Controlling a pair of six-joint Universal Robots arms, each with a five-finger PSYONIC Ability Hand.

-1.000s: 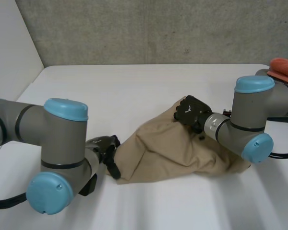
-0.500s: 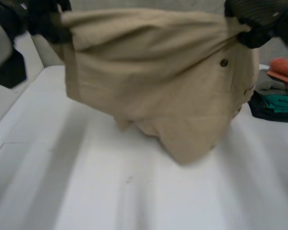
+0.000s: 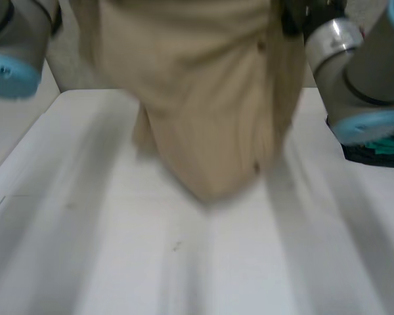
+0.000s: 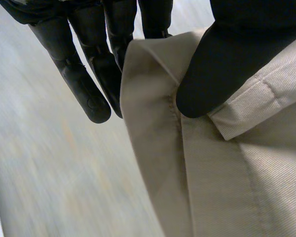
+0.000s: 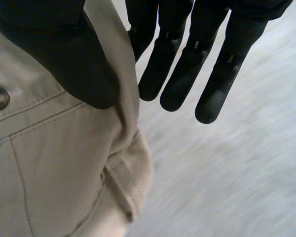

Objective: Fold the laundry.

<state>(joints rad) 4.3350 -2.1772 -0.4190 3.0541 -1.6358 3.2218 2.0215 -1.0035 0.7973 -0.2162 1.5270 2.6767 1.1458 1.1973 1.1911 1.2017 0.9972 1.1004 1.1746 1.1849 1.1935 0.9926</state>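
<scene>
Head view has one tan garment [image 3: 203,98] hanging in the air between the two arms, the left arm [image 3: 13,39] high at one side and the right arm [image 3: 361,72] high at the other. The cloth drops from the level of the hands to a narrow lower end close over the white table [image 3: 85,249]; I cannot tell whether it touches. Two small dark buttons [image 3: 261,46] show on the side nearer the right arm. Beyond that arm lies one pile of folded clothes [image 3: 381,149], dark and teal, partly hidden.

In the left wrist view the left hand [image 4: 222,59] pinches a stitched edge of the garment: the thumb lies flat on the near face and the cloth runs up between it and the fingers [image 4: 84,84], which are nearly straight behind it.

In the right wrist view the right hand [image 5: 59,54] has the same kind of hold. Its thumb presses the cloth's edge toward the nearest finger, while the other fingers [image 5: 212,79] hang straight and bare beside the cloth. One button sits just beside the thumb.
</scene>
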